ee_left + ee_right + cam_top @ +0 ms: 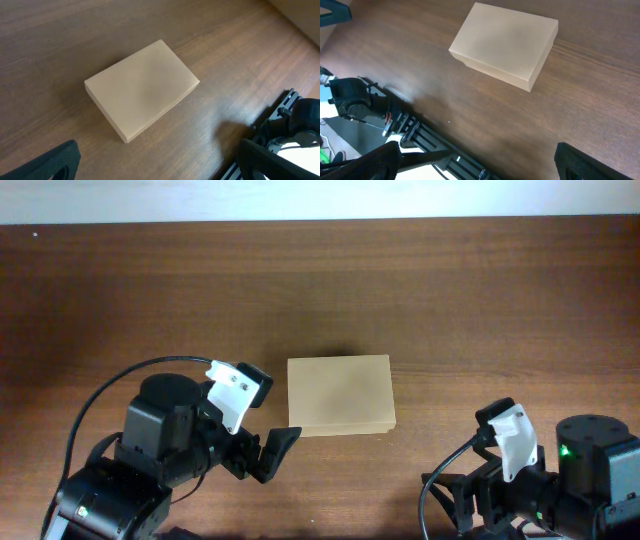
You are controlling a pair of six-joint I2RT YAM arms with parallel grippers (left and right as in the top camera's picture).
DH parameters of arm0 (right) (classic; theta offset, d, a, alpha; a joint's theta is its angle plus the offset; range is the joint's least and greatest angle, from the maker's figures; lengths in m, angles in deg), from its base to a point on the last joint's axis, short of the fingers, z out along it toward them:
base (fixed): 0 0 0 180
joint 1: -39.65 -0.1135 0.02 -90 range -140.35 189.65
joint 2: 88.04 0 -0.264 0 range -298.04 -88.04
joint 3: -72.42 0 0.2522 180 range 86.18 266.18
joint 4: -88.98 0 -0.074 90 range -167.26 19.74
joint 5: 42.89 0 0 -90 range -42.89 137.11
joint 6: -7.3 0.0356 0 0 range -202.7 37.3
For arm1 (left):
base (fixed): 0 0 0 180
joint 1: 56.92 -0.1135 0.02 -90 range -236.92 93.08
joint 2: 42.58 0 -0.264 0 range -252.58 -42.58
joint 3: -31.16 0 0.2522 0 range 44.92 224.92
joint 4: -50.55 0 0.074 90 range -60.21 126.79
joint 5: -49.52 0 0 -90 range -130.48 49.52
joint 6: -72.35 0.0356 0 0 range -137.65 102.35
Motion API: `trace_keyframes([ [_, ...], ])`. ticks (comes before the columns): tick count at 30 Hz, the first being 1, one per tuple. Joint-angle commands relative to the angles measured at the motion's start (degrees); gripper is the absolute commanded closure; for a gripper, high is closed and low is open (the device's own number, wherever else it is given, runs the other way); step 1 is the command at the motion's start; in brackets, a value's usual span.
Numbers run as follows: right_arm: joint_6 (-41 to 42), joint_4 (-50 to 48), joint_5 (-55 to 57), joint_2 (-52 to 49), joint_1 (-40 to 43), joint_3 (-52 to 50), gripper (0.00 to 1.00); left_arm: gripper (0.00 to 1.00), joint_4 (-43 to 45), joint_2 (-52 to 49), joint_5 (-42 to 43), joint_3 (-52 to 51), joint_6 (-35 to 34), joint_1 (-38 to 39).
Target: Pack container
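Left end effector (157,152): fingers wide apart, empty, just off the container's near-left corner. Container (340,395) lies flat on the bench (480,290), lid closed, nothing touching it. Right end effector (477,150): fingers spread, empty, well off the container's near-right. Probably light, stiffish cardboard. Smooth faces may slip and walls could dent under a hard pinch. Best hold is across the short sides, or hook the lid's free edge. Hinge side can't be told.

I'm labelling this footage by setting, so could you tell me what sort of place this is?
Probably a robotics lab bench: the left arm and the right arm, cables trailing, sit at a wood-grain table with a closed cardboard box on it.
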Motion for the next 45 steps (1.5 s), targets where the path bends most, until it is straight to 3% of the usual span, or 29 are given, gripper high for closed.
trace_keyframes([
  [1,-0.07,-0.02,0.5,0.13,-0.28,0.59,0.01,0.0,0.13,0.37,0.79,0.39,-0.15,0.13],
  [13,-0.07,-0.02,0.5,0.13,-0.28,0.59,0.01,0.0,0.02,1.27,0.79,0.39,-0.15,0.11],
  [19,-0.07,-0.02,0.5,0.13,-0.28,0.59,0.01,0.0,0.17,10.47,-13.09,-1.77,7.91,0.0],
  [22,-0.04,-0.02,0.5,0.13,-0.28,0.59,0.01,0.0,3.52,16.11,-16.7,-5.9,9.35,-1.31],
  [30,-0.07,-0.02,0.5,0.13,-0.28,0.59,0.01,0.0,11.26,30.86,-15.56,-23.17,9.31,-5.81],
  [45,-0.07,-0.02,0.5,0.13,-0.28,0.59,0.01,0.0,25.88,46.27,-10.99,-51.89,8.28,-9.01],
])
